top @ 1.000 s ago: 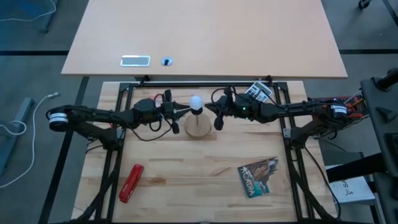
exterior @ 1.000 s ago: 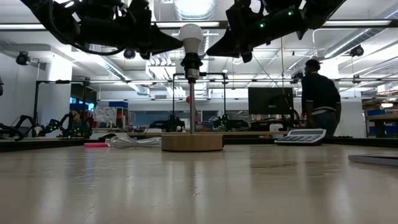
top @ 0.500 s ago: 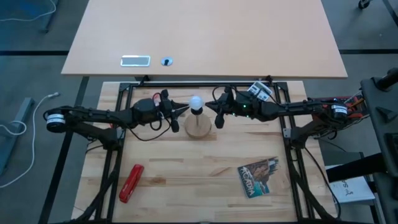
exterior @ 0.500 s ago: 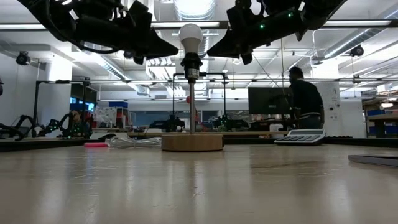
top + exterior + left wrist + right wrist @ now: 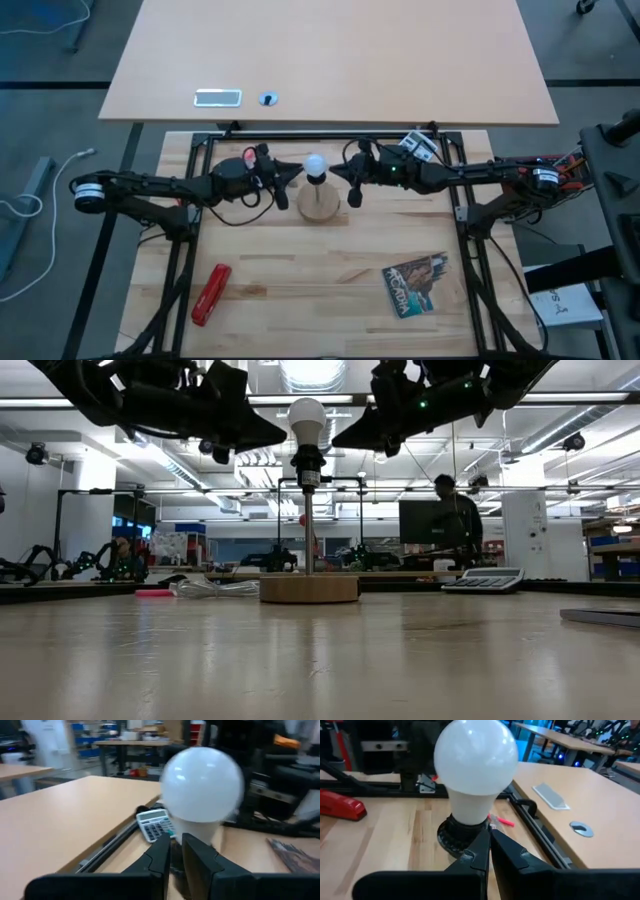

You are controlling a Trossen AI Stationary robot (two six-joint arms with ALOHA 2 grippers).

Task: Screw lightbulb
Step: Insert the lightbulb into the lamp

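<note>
The lightbulb [image 5: 315, 165] was found seated upright in the black socket [image 5: 307, 464] of the round wooden base [image 5: 320, 204], near the worktop's [image 5: 300, 290] far edge and midway between its side edges. The left gripper [image 5: 291, 175] was recorded just beside the bulb on one side, its fingers [image 5: 165, 857] almost together, a thin slit between them. The right gripper [image 5: 338, 173] was placed opposite, fingers [image 5: 482, 847] pressed together. Neither was seen touching the bulb. Open worktop was noted toward the near edge, between a red tool [image 5: 210, 293] and a booklet [image 5: 414, 283]. The bulb's screw base was hidden inside the socket. Against the earlier frame, the left gripper had been drawn slightly back from the bulb.
</note>
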